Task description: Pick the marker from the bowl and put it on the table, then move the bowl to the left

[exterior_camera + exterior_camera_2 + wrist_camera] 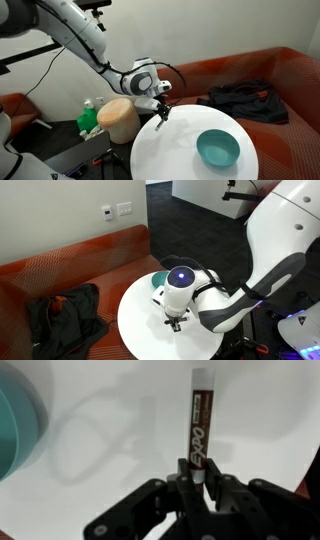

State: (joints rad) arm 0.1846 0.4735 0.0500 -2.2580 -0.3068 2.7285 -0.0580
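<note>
Already out of the bowl [218, 148], the marker [200, 415] is clamped in the gripper [197, 468] near the opposite edge of the tabletop [165, 152]. Setting it down and moving the bowl are not yet done.

Shows bowl [15, 420] blurred and cropped at the wrist view's left edge; hides most of it behind arm [215, 300] in an exterior view; conceals lower end of marker [199, 415] between fingers [222, 492] of hand [200, 474].

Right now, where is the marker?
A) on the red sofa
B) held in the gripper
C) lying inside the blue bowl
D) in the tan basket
B: in the wrist view the gripper pinches the marker by one end, apart from the bowl.
</note>
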